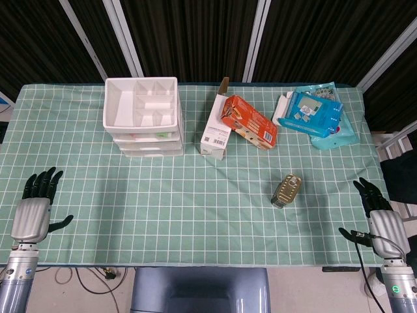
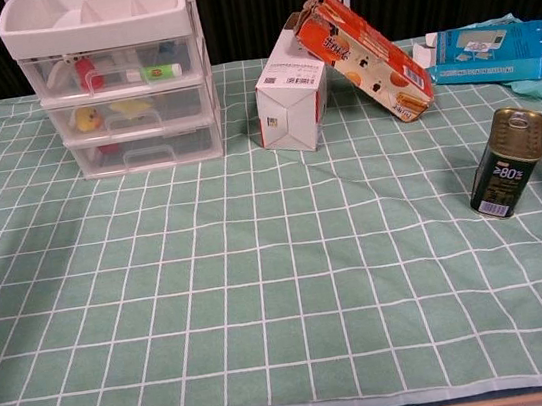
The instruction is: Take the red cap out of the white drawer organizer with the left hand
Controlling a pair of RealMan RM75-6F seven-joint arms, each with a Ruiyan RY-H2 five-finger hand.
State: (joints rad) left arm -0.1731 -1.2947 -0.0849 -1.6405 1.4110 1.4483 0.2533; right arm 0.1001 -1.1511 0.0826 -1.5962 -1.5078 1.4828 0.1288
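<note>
Left hand: the left hand [image 1: 32, 210] is held above the near left edge of the table [image 1: 163, 208], with its fingers stretched and apart, and it is holding nothing.
Right hand: the right hand [image 1: 381, 218] is held above the near right edge, fingers also spread, holding nothing.
Drawer organizer: the white drawer organizer [image 2: 113, 84] is standing at the far left of the table, well apart from the left hand; its drawers are all pushed in.
Red cap: small red pieces are showing through the clear drawer fronts, but I cannot tell which one is the red cap.
Boxes: a white carton [image 2: 289, 99] is standing right of the organizer, and an orange box [image 2: 363, 54] is leaning tilted on its top.
Tin: a dark tin can [image 2: 508, 162] is standing upright at the near right.
Blue packets: blue packets [image 1: 314, 112] are lying at the far right.
</note>
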